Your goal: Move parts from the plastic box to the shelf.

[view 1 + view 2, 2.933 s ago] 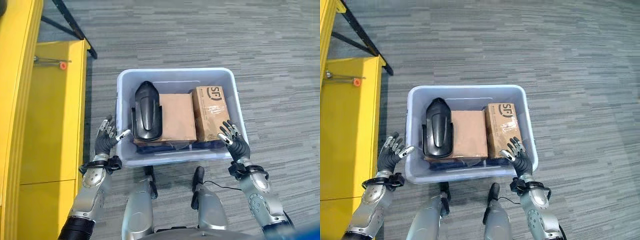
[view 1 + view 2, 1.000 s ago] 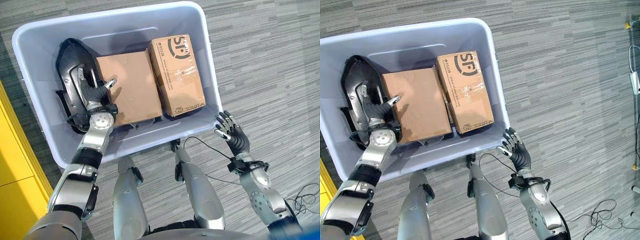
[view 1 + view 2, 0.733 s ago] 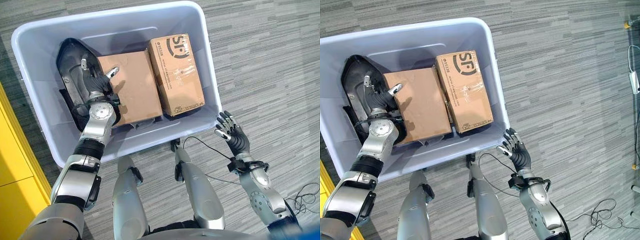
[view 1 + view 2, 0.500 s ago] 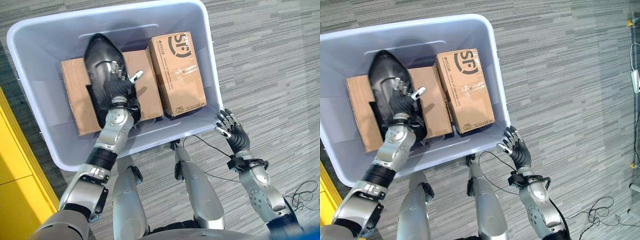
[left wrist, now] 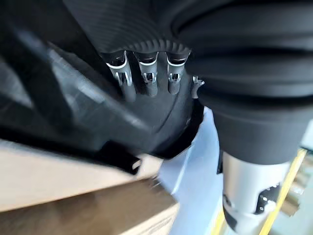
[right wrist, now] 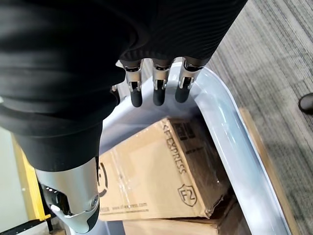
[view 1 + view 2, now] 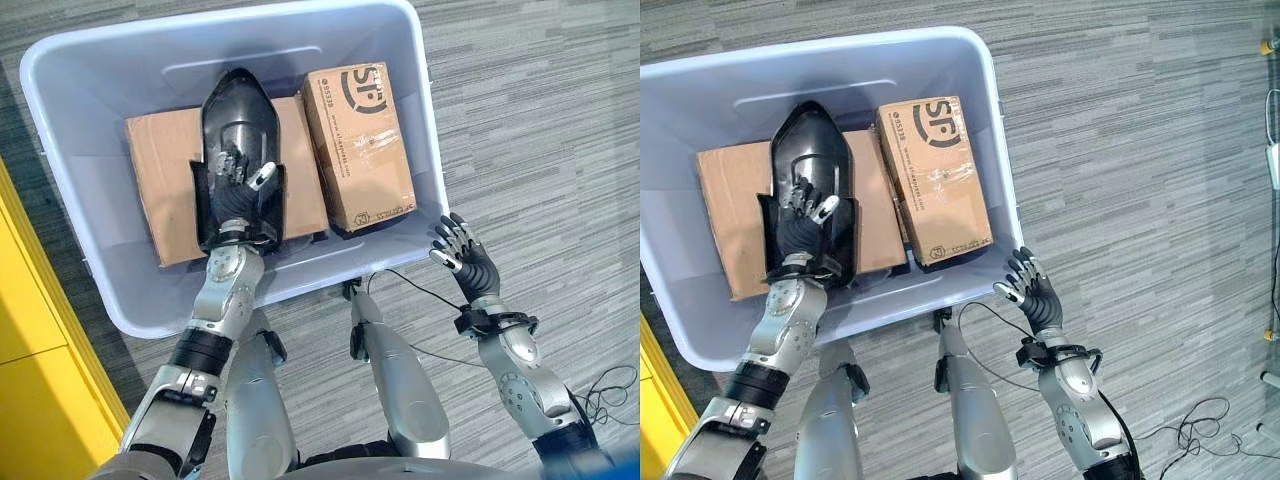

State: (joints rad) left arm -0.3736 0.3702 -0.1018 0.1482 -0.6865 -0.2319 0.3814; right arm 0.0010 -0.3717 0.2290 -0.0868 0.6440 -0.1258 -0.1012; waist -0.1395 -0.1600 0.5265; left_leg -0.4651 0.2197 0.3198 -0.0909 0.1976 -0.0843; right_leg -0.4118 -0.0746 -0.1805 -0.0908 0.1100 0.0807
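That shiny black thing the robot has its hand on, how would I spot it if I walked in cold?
Look into the pale blue plastic box on the grey floor. Two brown cardboard boxes lie inside; the black part rests on top of the wider, plain flat cardboard box, under the robot's left hand. It is the one glossy, curved, pointed shell among square brown cartons.

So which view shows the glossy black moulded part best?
The left eye view: the glossy black moulded part shows whole, atop the flat cardboard box, left robot hand on it. The right eye view matches; the left wrist view gives a blurred close-up.
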